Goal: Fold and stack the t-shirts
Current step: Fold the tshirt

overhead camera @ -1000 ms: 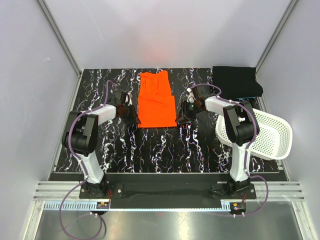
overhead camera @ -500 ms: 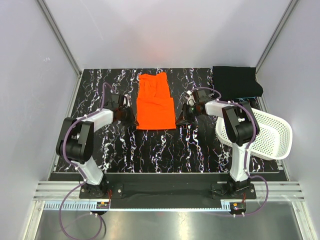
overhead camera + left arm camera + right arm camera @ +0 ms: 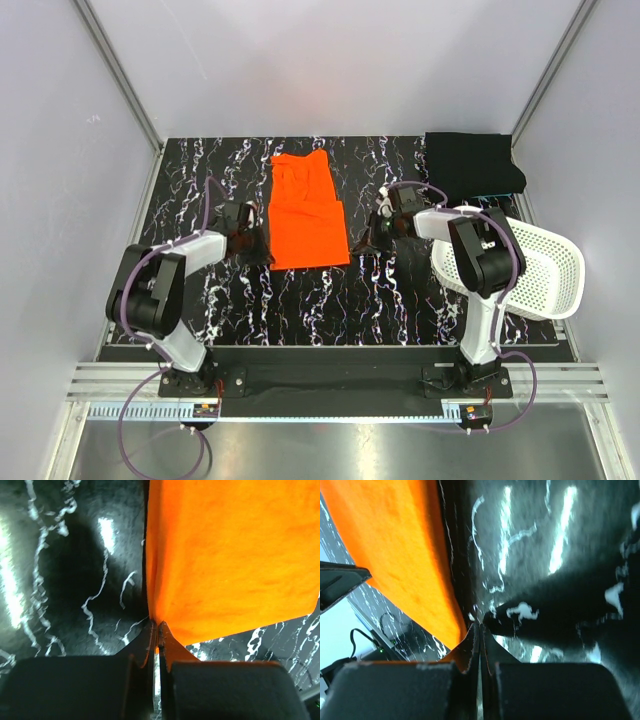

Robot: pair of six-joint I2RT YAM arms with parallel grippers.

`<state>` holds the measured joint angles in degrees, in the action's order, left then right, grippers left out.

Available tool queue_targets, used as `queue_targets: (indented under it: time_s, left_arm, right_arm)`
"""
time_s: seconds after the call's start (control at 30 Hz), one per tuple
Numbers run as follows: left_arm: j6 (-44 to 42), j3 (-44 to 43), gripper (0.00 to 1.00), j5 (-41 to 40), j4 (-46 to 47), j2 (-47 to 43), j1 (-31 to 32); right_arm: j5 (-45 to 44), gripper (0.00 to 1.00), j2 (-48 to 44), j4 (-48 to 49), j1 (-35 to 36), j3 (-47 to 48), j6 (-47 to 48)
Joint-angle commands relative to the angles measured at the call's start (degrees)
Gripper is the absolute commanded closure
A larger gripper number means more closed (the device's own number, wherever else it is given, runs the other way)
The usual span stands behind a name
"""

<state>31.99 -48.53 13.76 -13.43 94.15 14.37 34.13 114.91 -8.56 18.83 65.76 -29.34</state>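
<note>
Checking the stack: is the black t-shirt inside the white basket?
No, the black t-shirt lies on the table, outside the white basket.

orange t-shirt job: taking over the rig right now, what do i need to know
Left tool: shut on the near left corner of the orange t-shirt.
Right tool: shut at its near right corner, just beside the cloth.
The orange t-shirt lies mid-table as a narrow strip. The black t-shirt sits at the far right corner, looks folded, just beyond the white basket.
Left to do: fold the orange one across, then stack it with the black.
</note>
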Motion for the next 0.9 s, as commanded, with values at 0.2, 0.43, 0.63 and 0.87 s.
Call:
queue_targets:
  time_s: [0.2,0.43,0.63,0.87]
  left_arm:
    - [0.5,6.3,0.86,-2.7,0.1,-9.2,1.2]
    - [-1.1,3.3,0.64,-2.3,-2.8,-12.1,-0.8]
    - [-1.9,-0.2,0.69,2.2,-2.6,-7.4,-4.4]
    - [-1.8,1.7,0.69,7.3,0.3,-6.3,-4.5]
  right_arm:
    - [-5.8,1.00,-8.5,1.1,4.8,-8.4,-4.0]
    - [-6.2,0.73,-12.7,1.7,5.0,-10.3,-3.6]
    - [-4.1,0.66,-11.4,1.6,5.0,-8.4,-2.2]
    - [-2.6,0.62,-8.7,1.6,5.0,-5.8,-1.0]
